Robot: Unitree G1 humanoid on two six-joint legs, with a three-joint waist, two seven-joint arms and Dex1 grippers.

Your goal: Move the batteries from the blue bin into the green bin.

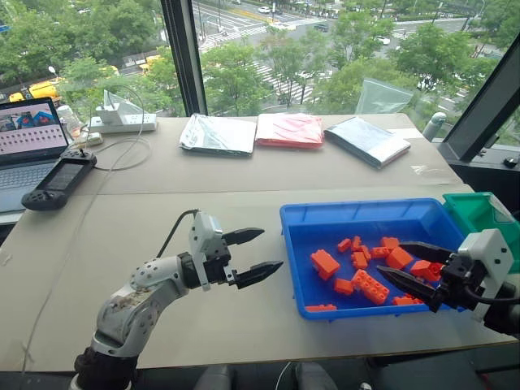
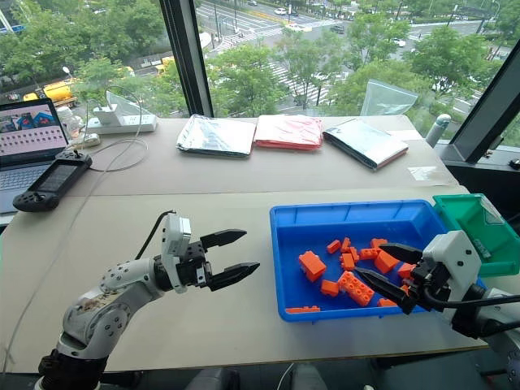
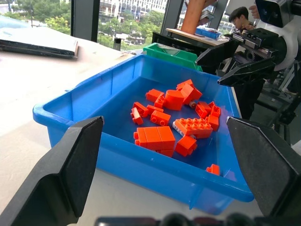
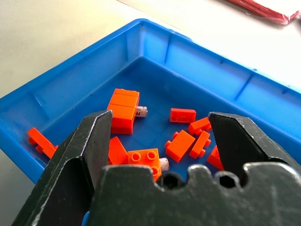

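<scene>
The right gripper (image 1: 416,266) hovers with jaws apart and empty over the near right part of the blue bin (image 1: 294,244). Two batteries (image 4: 141,111) lie half-hidden against orange bricks (image 1: 370,285), so a closing pinch may well catch a brick instead. The left gripper (image 1: 253,252), also spread and empty, waits beside the bin. Farther right sits the green bin (image 1: 475,213).

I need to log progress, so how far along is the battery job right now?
Done: nothing visible yet. In hand: right pincer open and empty over the blue bin; left pincer open beside it. Left: two batteries among orange bricks, to go into the green bin.
</scene>
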